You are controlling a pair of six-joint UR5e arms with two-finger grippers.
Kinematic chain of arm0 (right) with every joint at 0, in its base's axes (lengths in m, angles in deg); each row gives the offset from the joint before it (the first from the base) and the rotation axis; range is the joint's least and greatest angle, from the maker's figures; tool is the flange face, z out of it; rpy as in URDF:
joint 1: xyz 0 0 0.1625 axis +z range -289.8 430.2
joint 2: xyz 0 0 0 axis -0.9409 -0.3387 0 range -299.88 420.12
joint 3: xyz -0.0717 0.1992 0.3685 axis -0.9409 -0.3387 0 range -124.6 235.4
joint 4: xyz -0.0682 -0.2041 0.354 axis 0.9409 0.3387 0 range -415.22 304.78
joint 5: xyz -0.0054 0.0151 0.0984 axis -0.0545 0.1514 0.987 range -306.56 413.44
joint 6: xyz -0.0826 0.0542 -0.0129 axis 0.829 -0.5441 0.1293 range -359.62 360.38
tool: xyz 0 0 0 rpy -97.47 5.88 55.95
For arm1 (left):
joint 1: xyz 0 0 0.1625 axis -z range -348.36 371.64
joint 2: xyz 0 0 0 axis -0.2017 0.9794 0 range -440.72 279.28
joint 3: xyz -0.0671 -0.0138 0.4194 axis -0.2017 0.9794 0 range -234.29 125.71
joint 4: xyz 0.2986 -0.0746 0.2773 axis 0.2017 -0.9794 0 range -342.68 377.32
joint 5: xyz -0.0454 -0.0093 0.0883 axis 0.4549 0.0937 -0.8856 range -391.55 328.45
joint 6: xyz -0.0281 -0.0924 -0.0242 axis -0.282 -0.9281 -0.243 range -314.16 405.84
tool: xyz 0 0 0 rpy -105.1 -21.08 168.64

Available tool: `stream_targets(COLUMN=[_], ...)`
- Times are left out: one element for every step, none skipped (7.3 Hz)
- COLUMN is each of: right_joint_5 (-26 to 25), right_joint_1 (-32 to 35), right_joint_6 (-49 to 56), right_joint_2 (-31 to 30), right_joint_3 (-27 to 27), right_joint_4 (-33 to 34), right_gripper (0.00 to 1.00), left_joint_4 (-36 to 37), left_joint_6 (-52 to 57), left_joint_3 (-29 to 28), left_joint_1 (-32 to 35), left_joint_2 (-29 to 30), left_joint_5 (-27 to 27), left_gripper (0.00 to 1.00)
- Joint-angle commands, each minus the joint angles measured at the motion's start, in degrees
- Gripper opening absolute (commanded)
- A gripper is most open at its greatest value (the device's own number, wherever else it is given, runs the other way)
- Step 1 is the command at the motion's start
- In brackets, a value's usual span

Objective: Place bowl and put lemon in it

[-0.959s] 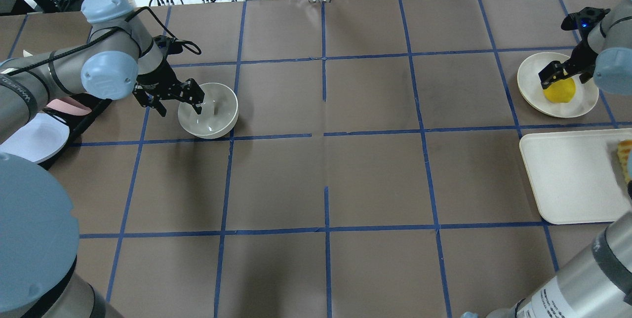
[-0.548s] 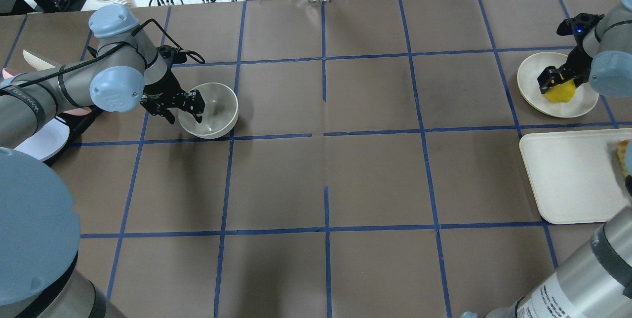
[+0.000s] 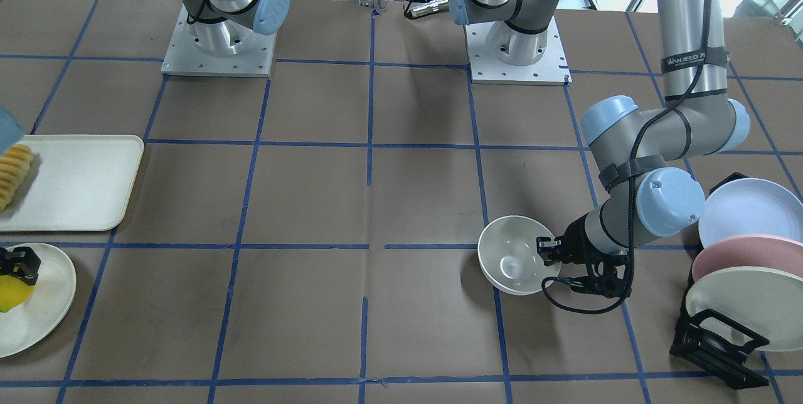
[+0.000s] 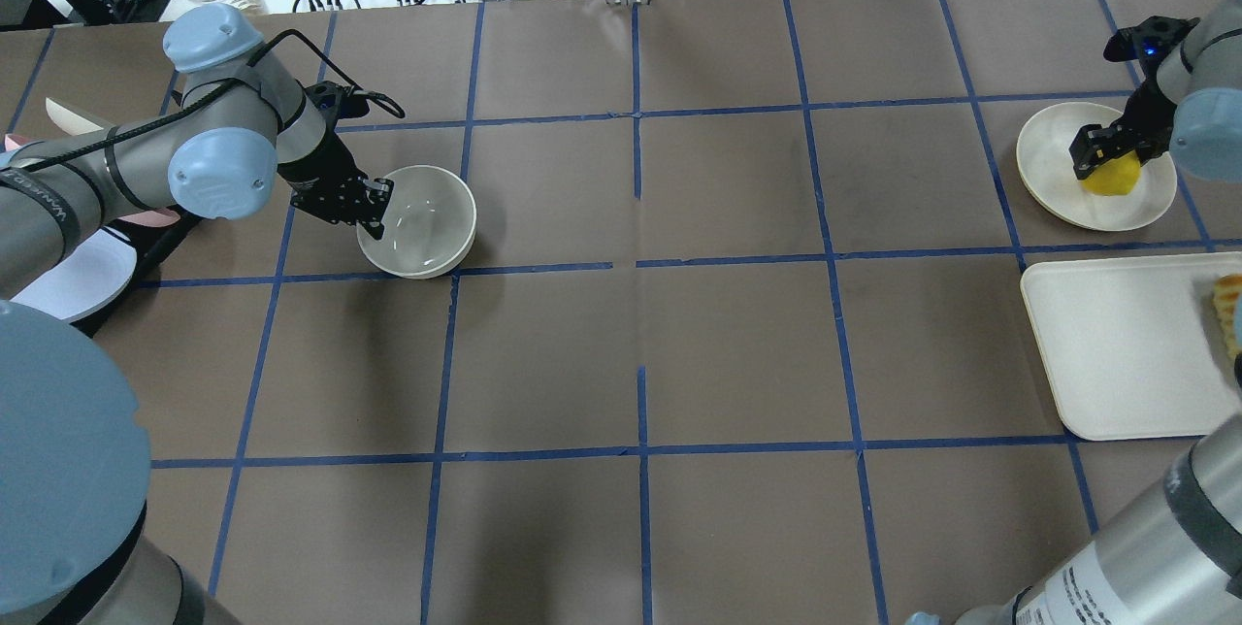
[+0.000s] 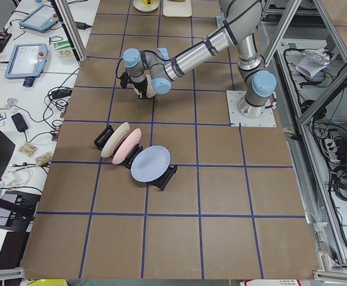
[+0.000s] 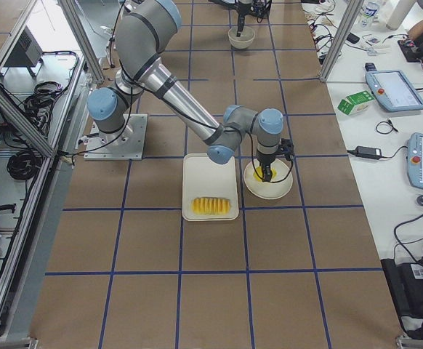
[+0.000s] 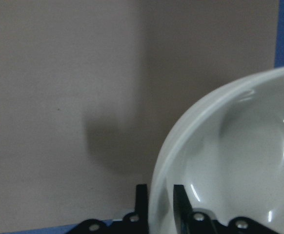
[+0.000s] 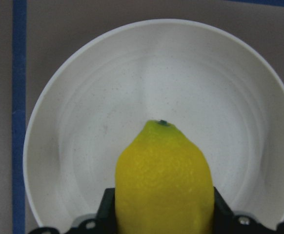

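The off-white bowl [image 4: 422, 222] is at the left of the table, but right of centre in the front view [image 3: 511, 253]. My left gripper [image 4: 374, 208] is shut on its near rim, one finger inside and one outside, as the left wrist view [image 7: 159, 204] shows on the bowl [image 7: 239, 161]. The yellow lemon [image 4: 1114, 177] is over a flat off-white plate [image 4: 1048, 154] at the far right. My right gripper [image 4: 1106, 154] is shut on the lemon [image 8: 164, 175], with the plate [image 8: 83, 122] below. I cannot tell whether the lemon touches the plate.
A white tray [image 4: 1116, 344] holding a row of sliced fruit [image 4: 1230, 310] lies just behind the lemon's plate. A black rack with pastel plates [image 3: 740, 266] stands beside my left arm. Both arm bases [image 3: 216, 40] are at the table's back.
My left gripper has closed on the bowl's rim and the bowl has shifted slightly to the right. My right gripper has closed on the lemon and shifted it slightly on the plate.
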Motion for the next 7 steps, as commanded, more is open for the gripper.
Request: stream_targets(right_joint_5=[0.43,0.61,0.53,0.44,0.52,0.52,0.52], right_joint_1=[0.74,1.35,3.19,5.03,6.96,9.16,10.57], right_joint_6=[-1.35,-3.44,-4.25,-6.60,-10.63,-13.37,-16.27], right_joint_2=[-5.56,-7.15,-8.55,-10.22,-11.89,-12.86,-13.83], right_joint_3=[-3.20,-4.44,-4.71,-4.71,-4.71,-4.71,-4.71], right_joint_4=[-11.24,-15.38,-17.42,-18.92,-21.11,-22.35,-23.32], right_gripper=[0.00,0.00,0.00,0.00,0.00,0.00,0.00], left_joint_4=[-0.29,-0.90,-2.30,-3.79,-3.55,-2.41,2.30], left_joint_6=[0.05,-0.04,-1.08,-4.66,-11.22,-19.82,-24.86], left_joint_3=[-0.69,-0.78,-0.70,0.09,0.27,0.18,0.62], left_joint_1=[-0.12,0.15,1.02,2.34,6.52,13.18,17.94], left_joint_2=[-0.92,-1.62,-2.32,-3.11,-3.12,-2.95,-2.07], left_joint_5=[1.39,1.65,4.70,9.95,11.74,12.81,12.64], left_gripper=[0.00,0.00,0.00,0.00,0.00,0.00,0.00])
